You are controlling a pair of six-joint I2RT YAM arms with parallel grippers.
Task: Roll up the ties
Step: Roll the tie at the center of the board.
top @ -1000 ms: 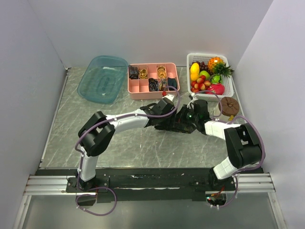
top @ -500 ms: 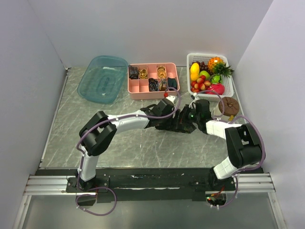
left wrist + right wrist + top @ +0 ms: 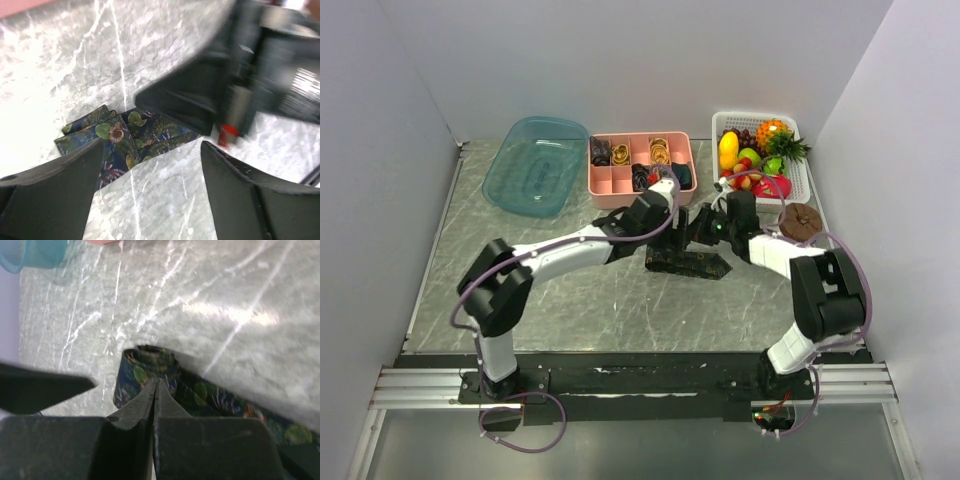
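A navy tie with a green and orange floral print (image 3: 685, 264) lies on the grey marble table, partly rolled, with its coiled end toward the left. It also shows in the left wrist view (image 3: 125, 142) and the right wrist view (image 3: 145, 365). My left gripper (image 3: 665, 190) (image 3: 152, 150) is open and empty, raised behind the tie near the pink tray. My right gripper (image 3: 705, 225) (image 3: 156, 380) has its fingers pressed together, just above and behind the coiled end; nothing shows between them.
A pink compartment tray (image 3: 605, 185) at the back holds several rolled ties. A teal tub (image 3: 535, 165) stands to its left. A white basket (image 3: 800, 180) of toy fruit stands to its right, with a brown round object (image 3: 800, 220) in front of it.
Both grippers have lifted off the tie and drawn back toward the pink tray. The tie now lies uncovered on the table in front of them.
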